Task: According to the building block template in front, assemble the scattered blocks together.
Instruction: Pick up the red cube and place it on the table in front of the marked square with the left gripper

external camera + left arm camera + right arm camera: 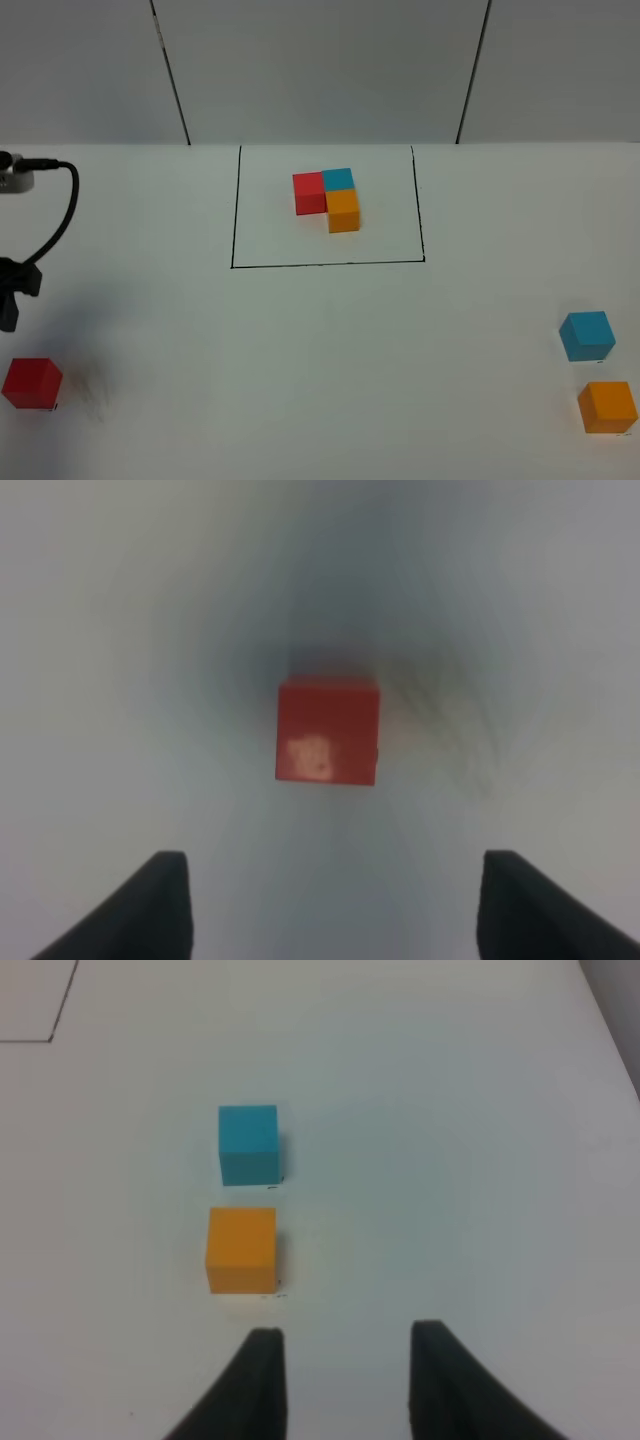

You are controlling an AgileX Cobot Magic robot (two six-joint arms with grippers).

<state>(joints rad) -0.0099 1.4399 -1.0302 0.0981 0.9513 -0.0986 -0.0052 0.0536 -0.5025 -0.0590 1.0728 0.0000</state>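
Left gripper jaws apart and empty, hovering short of the red cube: pickup step, so next advance, straddle it, close

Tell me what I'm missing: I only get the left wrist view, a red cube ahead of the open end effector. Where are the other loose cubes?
Observer: A blue cube and an orange cube sit apart on the right arm's side, blue farther back.
Operator: What's the pattern?
Observer: Inside the black rectangle, the template is an L: red left of blue, orange in front of blue.
Operator: Right arm busy?
Observer: The right end effector holds nothing; both cubes lie ahead of it.
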